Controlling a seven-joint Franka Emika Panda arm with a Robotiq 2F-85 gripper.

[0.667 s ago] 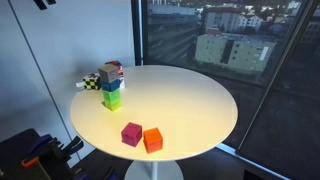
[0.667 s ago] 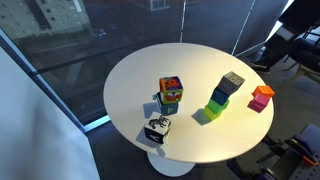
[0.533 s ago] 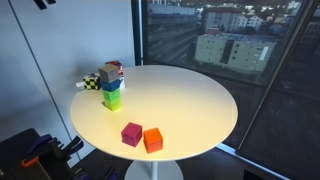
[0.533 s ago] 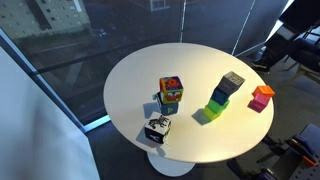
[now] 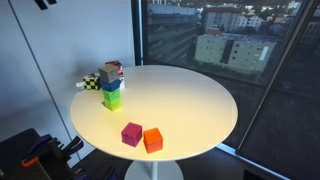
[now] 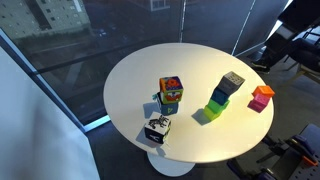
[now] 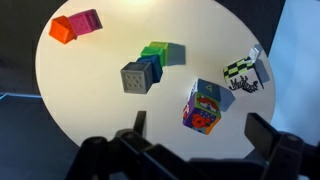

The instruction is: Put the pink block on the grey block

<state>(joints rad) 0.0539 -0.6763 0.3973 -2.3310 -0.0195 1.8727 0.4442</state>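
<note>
tool [image 7: 200,130] is hanging high above the round white bench [image 7: 90,90], jaws standing wide apart and gripping nothing, in the wrist view. judging this as the approach stage, pickup not yet begun.

small magenta-pink cube block [image 7: 88,20] is sitting flat near the bench rim, just beside the orange cube [image 7: 63,29]; cannot tell whether the two are touching. the orange neighbour is crowding one side, so a grasp is probably wanting the jaws across the free faces.

small grey cube block [image 7: 135,76] is looking like the top of a short stack, with the lime-green cube [image 7: 158,52] at the bottom. its top face is lying bare, ready as a landing spot.

multicoloured printed block [image 7: 203,108] and black-and-white checkered block [image 7: 243,73] are standing apart from the stack. open bench is lying between the pink block and the stack, giving a clear carry path. the rim close by is leaving little margin if the pink block is getting nudged.
</note>
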